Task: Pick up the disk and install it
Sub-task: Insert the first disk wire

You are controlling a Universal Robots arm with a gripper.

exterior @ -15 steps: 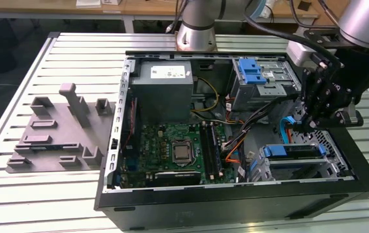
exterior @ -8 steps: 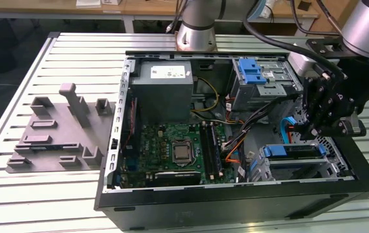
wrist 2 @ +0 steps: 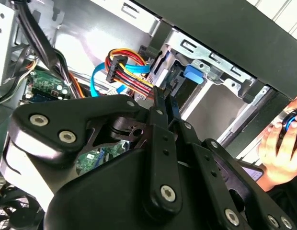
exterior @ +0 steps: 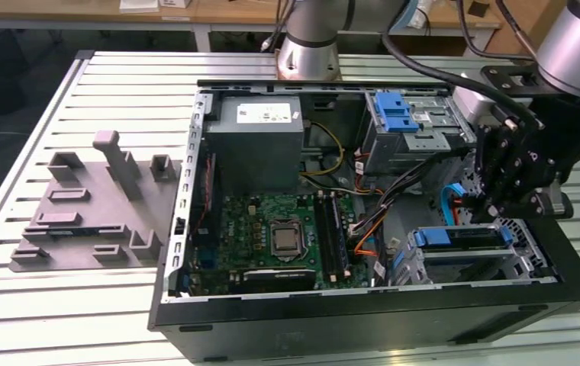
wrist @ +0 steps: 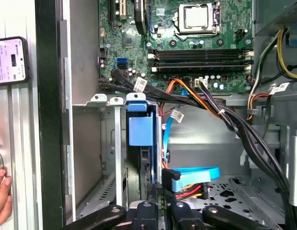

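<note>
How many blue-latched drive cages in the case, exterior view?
2. One upper cage at the case's far side; one lower cage near the front edge, just below the gripper. Others may be hidden.

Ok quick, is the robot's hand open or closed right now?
Gripper: fingers shut, tips close to the disk, holding what looks like a cable or connector.

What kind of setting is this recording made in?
Likely a robotics lab or assembly test bench: an open computer case lies on a slotted metal table, with a grey moulded fixture beside it and the gripper working inside.
</note>
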